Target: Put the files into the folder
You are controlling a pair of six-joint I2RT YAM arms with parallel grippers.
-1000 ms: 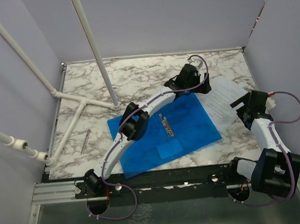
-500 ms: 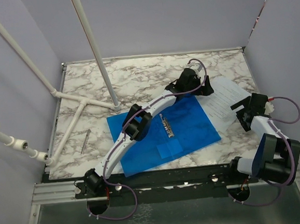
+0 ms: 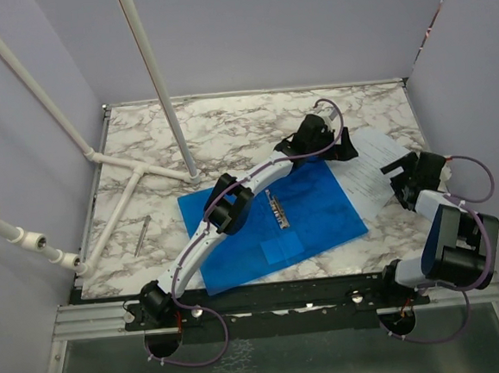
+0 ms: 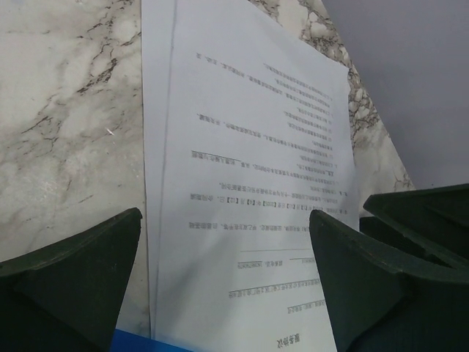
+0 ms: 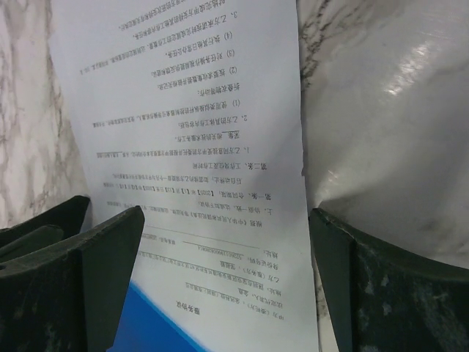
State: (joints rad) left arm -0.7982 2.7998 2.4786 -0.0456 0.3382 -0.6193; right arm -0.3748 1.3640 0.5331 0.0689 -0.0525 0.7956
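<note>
Both empty and spread wide, the left gripper [image 3: 340,151] and right gripper [image 3: 402,177] hang over the thin white printed paper sheets [image 3: 375,161] lying on the marble table [image 3: 228,128] just beside, perhaps overlapping, the flat blue plastic folder [image 3: 309,225], so the reach seems in hand and the next move calls for a low pinch on their edge.
</note>
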